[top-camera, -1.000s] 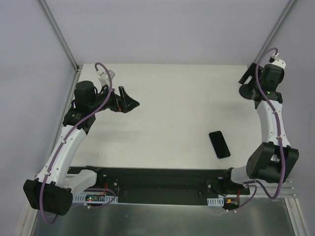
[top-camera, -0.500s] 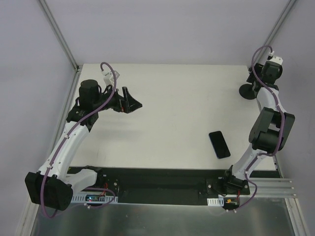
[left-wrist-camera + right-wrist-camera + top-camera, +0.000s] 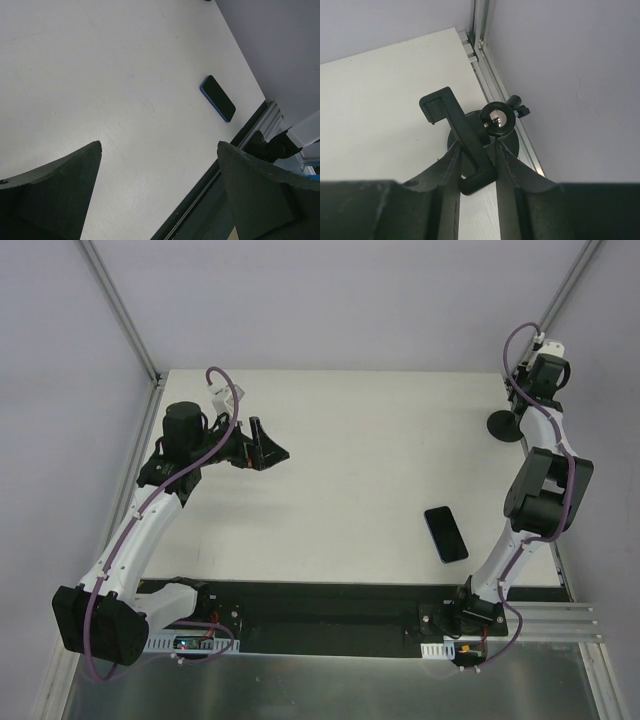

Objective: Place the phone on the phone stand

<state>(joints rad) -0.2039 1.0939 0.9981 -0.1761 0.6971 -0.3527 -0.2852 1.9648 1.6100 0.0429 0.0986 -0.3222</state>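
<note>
Phone (image 3: 446, 533) flat on table (image 3: 350, 410), 4 o'clock from centre. Stand (image 3: 503, 426) in 2 o'clock corner; right gripper (image 3: 476, 162) fingers pinch its cradle arm. Left gripper (image 3: 265, 445) at 10 o'clock, fingers wide, off the table.

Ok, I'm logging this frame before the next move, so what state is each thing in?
phone: lying flat on the table, nothing touching it, not on the stand.
phone stand: at the far right corner, cradle empty, held by the right arm.
right gripper: shut on the phone stand's cradle arm.
left gripper: open, holding nothing, above the table.
</note>
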